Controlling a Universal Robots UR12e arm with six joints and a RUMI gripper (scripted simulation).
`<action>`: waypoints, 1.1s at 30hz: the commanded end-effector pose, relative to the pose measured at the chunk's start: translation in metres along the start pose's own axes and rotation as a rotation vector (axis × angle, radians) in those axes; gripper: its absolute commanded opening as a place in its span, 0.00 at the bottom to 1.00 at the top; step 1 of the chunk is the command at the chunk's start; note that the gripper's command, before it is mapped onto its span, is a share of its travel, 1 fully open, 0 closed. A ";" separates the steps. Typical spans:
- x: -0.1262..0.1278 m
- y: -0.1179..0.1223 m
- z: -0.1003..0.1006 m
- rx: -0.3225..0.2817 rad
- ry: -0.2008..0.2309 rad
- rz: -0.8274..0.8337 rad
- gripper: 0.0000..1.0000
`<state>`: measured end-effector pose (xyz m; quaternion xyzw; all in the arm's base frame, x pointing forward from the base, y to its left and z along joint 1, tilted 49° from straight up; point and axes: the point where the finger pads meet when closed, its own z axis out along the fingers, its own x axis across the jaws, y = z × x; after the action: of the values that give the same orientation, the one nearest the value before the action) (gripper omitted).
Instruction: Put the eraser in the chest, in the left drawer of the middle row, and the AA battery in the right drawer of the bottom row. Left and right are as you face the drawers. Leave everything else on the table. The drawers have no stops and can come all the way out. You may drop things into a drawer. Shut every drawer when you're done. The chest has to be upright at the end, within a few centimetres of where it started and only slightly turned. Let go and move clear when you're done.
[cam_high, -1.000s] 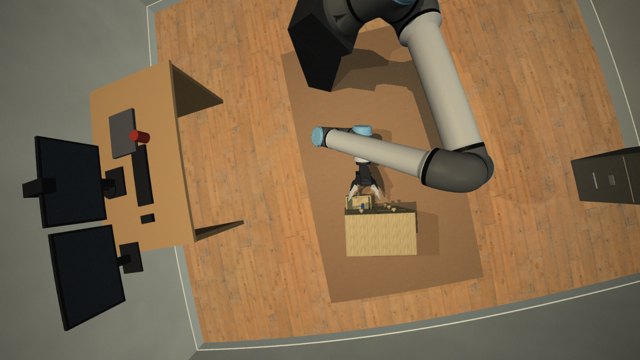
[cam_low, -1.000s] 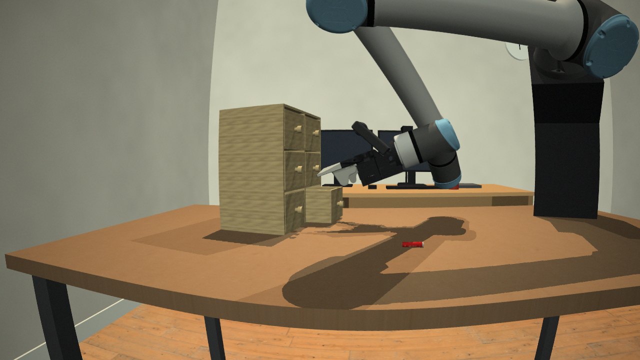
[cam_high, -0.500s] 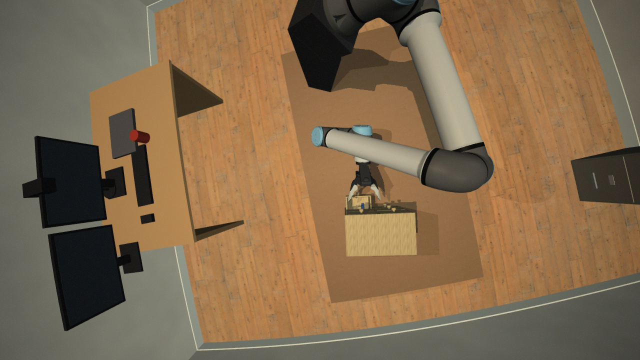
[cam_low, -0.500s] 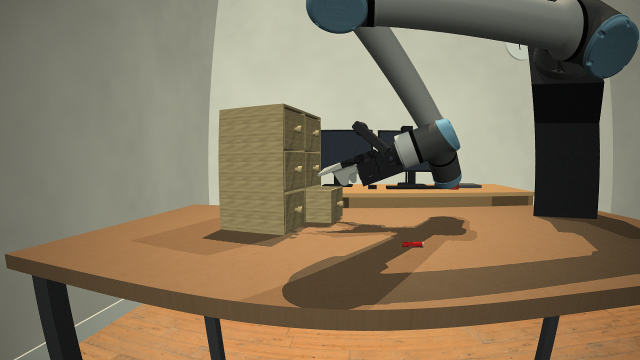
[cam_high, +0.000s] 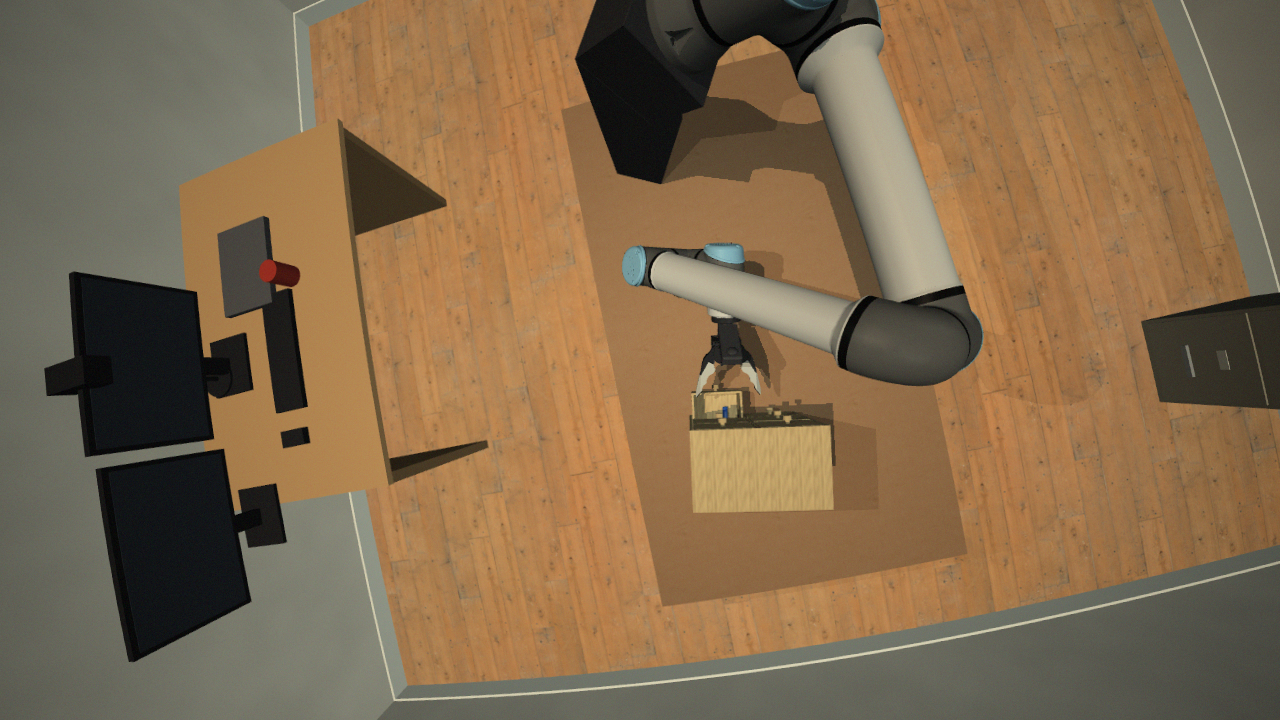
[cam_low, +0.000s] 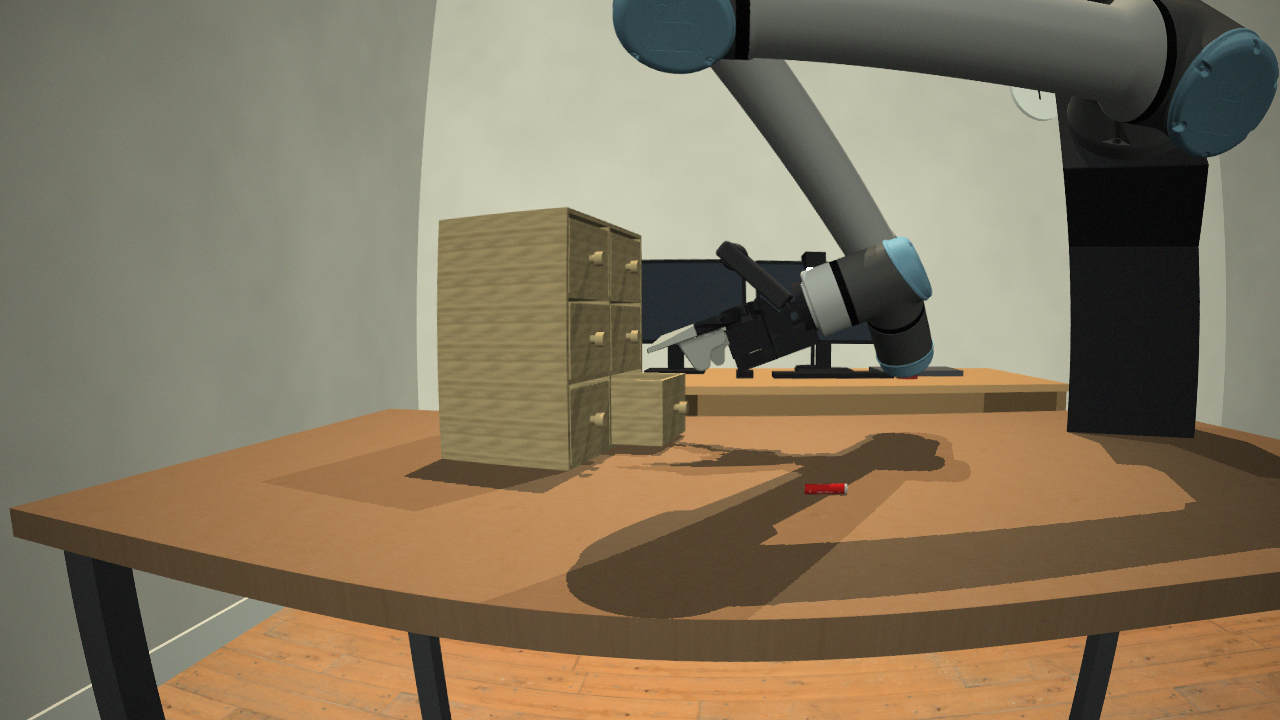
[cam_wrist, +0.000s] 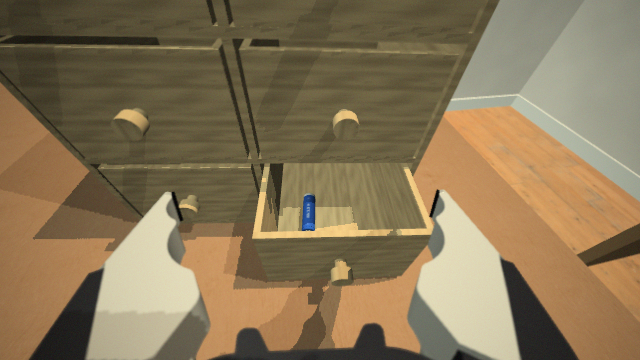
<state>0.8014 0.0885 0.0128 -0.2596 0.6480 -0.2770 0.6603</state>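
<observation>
A pale wooden chest of drawers (cam_high: 761, 469) (cam_low: 503, 340) (cam_wrist: 350, 95) stands upright on a brown worktop (cam_high: 895, 528) (cam_low: 375, 573) (cam_wrist: 215, 300), left of centre in the exterior view and below centre in the top view. Its bottom-row right drawer (cam_high: 717, 404) (cam_low: 637, 410) (cam_wrist: 341, 252) is pulled out. Inside it, just below the centre of the wrist view, lies the blue AA battery (cam_high: 725, 411) (cam_wrist: 308, 212), near the drawer's left wall. The end effector (cam_high: 729, 392) (cam_low: 666, 344) (cam_wrist: 309, 192) has its two pale fingers spread wide apart, with nothing between them, and points at the chest from above the open drawer. The other bottom drawer (cam_low: 588, 425) (cam_wrist: 160, 187) and both middle drawers are in the chest; whether they are fully shut is hard to tell. A red cylinder with a light end (cam_low: 825, 488) lies on the worktop, right of and below centre in the exterior view. The eraser cannot be made out.
</observation>
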 end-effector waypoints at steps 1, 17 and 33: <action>0.000 0.002 -0.008 0.001 0.000 0.000 1.00; 0.000 0.015 -0.053 0.001 0.000 0.000 1.00; 0.000 0.030 -0.103 0.001 0.000 0.000 1.00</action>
<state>0.7106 0.1093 -0.0085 -0.2596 0.6481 -0.2770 0.6602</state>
